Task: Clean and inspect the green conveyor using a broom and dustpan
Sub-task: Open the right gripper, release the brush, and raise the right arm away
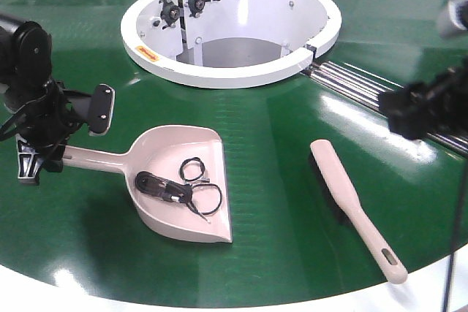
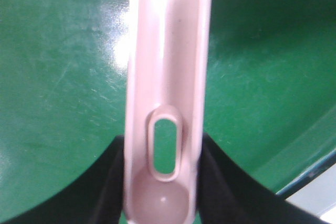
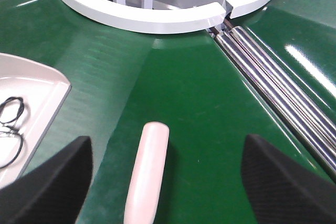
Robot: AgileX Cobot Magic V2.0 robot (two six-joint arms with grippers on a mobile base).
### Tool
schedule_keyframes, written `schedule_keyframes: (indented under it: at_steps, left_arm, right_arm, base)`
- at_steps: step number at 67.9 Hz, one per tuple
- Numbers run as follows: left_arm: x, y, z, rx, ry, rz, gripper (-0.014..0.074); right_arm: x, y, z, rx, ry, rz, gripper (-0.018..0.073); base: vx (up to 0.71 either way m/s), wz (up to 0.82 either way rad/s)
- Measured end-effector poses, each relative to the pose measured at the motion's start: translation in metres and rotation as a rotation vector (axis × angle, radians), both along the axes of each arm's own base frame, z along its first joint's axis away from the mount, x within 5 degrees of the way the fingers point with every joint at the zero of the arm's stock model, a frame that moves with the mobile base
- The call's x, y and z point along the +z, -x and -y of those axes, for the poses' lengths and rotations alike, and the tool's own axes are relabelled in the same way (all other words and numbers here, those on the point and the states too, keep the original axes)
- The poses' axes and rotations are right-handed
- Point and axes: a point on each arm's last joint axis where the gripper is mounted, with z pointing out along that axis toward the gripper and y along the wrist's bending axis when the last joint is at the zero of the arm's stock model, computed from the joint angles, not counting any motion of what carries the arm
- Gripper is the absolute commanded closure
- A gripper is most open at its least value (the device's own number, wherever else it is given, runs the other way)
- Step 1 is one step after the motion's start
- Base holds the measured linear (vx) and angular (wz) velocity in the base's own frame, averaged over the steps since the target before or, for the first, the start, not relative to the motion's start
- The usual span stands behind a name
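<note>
The pinkish dustpan [image 1: 186, 180] lies on the green conveyor [image 1: 278, 180], left of centre, with black cable loops [image 1: 179, 189] inside it. My left gripper [image 1: 50, 155] is shut on the end of its handle. In the left wrist view the black fingers [image 2: 107, 182] press both sides of the handle [image 2: 165, 51] by its slot hole. The cream broom [image 1: 355, 206] lies on the belt at the right, handle toward the front edge. My right gripper [image 1: 423, 107] hovers open behind it. In the right wrist view the broom's rounded tip [image 3: 148, 166] lies between its wide-apart fingers, untouched.
The white ring-shaped hub [image 1: 219, 72] sits at the back centre. Silver rollers [image 1: 358, 85] run from it toward the right, under my right arm. The conveyor's white outer rim [image 1: 44, 290] borders the front. The dustpan's corner [image 3: 31, 85] shows left of the right gripper.
</note>
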Motion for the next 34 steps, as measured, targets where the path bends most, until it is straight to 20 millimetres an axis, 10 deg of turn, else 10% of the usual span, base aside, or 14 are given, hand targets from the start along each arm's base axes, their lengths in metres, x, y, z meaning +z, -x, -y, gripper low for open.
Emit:
schedule_keyframes:
  at_steps: [16, 34]
  left_arm:
    - [0.000, 0.000, 0.000, 0.000, 0.000, 0.000, 0.0603]
    - [0.000, 0.000, 0.000, 0.000, 0.000, 0.000, 0.0603]
  right_arm:
    - [-0.018, 0.070, 0.015, -0.004, -0.032, 0.145, 0.0575]
    - [-0.024, 0.103, 0.022, -0.008, -0.066, 0.252, 0.0567]
  base:
    - [0.00, 0.00]
    - [0.00, 0.00]
